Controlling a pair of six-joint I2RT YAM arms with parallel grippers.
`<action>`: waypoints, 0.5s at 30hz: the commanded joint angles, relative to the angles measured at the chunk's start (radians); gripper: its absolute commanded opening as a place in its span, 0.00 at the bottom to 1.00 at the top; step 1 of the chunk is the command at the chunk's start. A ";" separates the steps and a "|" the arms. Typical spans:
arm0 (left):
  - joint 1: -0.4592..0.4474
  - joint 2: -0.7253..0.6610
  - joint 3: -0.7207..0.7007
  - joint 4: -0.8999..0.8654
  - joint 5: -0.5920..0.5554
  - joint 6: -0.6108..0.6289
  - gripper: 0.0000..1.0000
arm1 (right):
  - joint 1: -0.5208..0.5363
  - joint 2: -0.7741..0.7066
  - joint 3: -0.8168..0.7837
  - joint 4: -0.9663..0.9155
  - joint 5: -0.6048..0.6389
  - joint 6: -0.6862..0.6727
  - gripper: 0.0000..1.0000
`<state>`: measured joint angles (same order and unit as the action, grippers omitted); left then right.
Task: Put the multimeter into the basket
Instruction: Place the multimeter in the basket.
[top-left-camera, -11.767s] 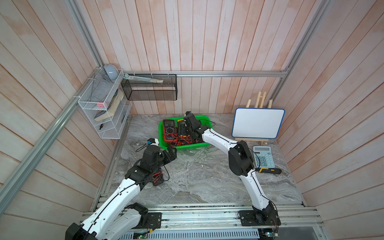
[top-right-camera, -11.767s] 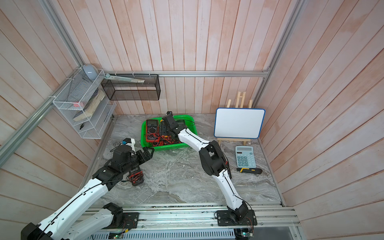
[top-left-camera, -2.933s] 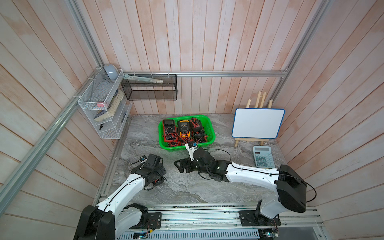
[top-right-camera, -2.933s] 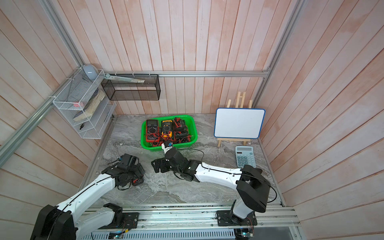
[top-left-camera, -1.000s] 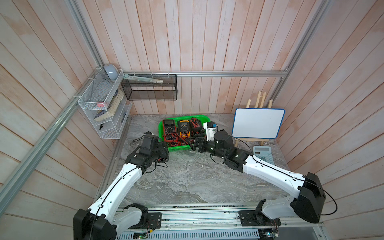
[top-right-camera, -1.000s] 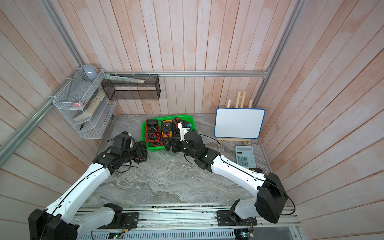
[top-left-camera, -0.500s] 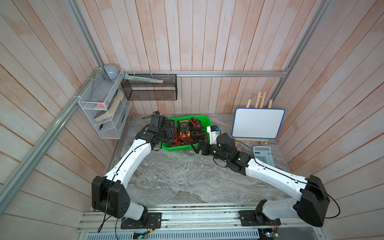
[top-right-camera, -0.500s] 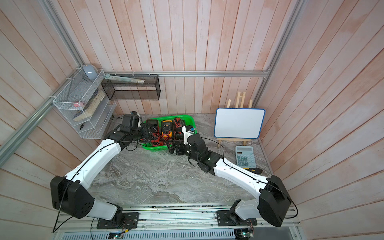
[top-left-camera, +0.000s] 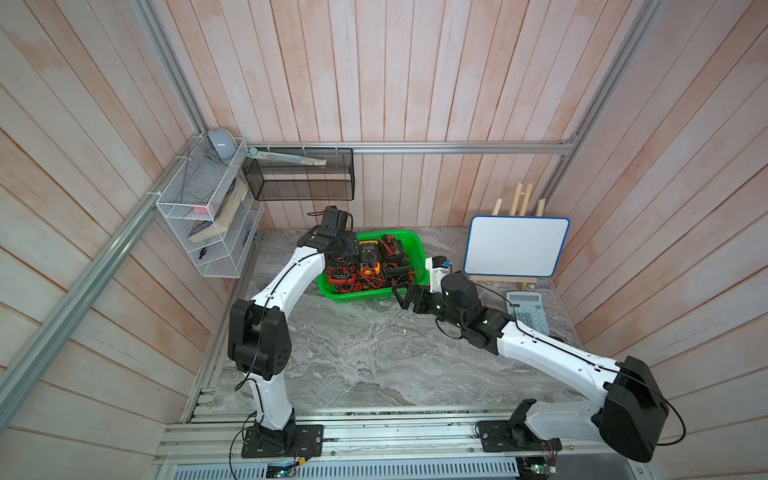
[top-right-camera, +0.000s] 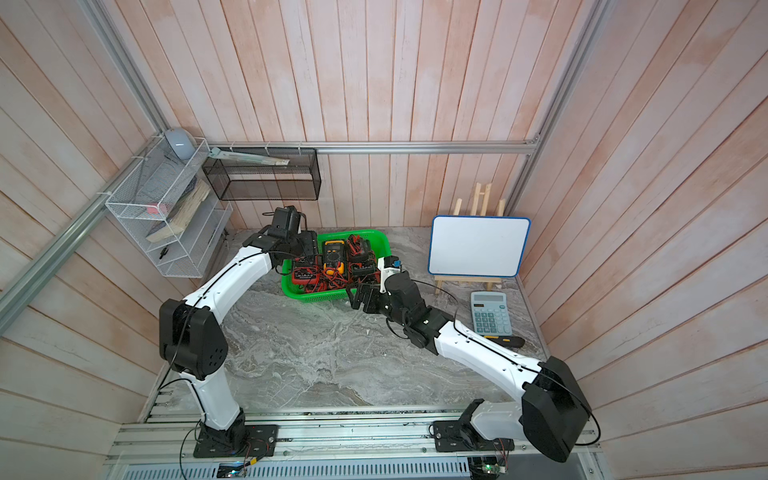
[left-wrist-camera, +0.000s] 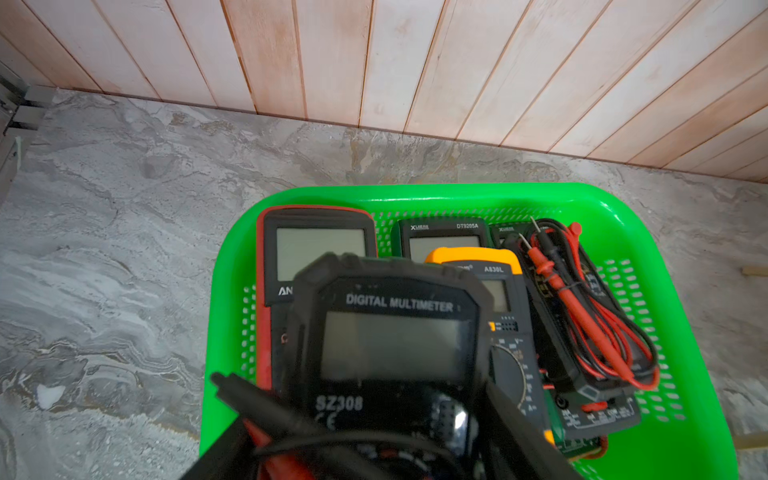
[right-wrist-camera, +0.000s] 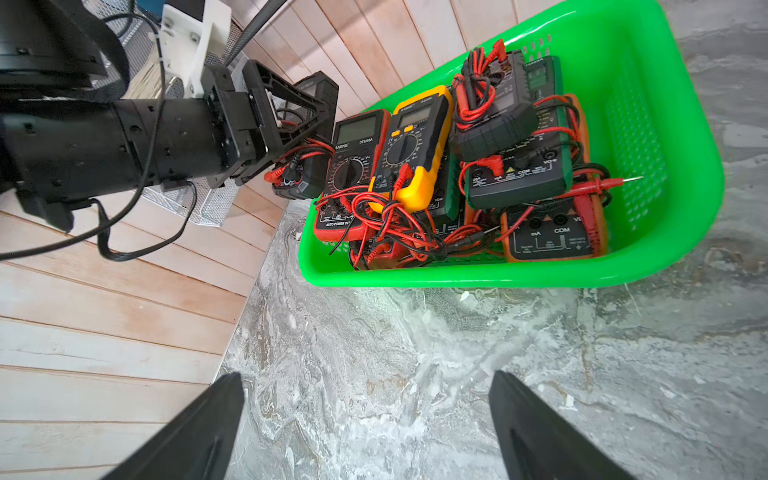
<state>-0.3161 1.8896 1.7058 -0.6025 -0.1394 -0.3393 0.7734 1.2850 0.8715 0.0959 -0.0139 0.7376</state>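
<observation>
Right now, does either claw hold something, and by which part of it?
The left claw grips the black multimeter by both sides of its lower half, below the screen. The right claw is open and holds nothing.

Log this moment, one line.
left gripper: shut on black multimeter | position: above basket rim, unreleased | right gripper: open, empty

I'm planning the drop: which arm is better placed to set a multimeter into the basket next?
Left. The left claw is shut on the black multimeter, held over one end of the green basket. The right claw is open and empty, over the table in front of the basket.
</observation>
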 joint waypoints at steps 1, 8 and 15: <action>0.000 0.047 0.063 -0.021 -0.024 0.018 0.46 | -0.018 -0.031 -0.024 -0.017 0.021 0.014 0.98; 0.000 0.120 0.091 -0.036 -0.031 0.009 0.66 | -0.038 -0.058 -0.049 -0.032 0.025 0.012 0.98; 0.000 0.150 0.117 -0.055 -0.030 0.005 1.00 | -0.049 -0.062 -0.058 -0.037 0.025 0.011 0.98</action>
<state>-0.3164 2.0258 1.7756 -0.6476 -0.1547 -0.3405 0.7338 1.2430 0.8288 0.0734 -0.0010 0.7406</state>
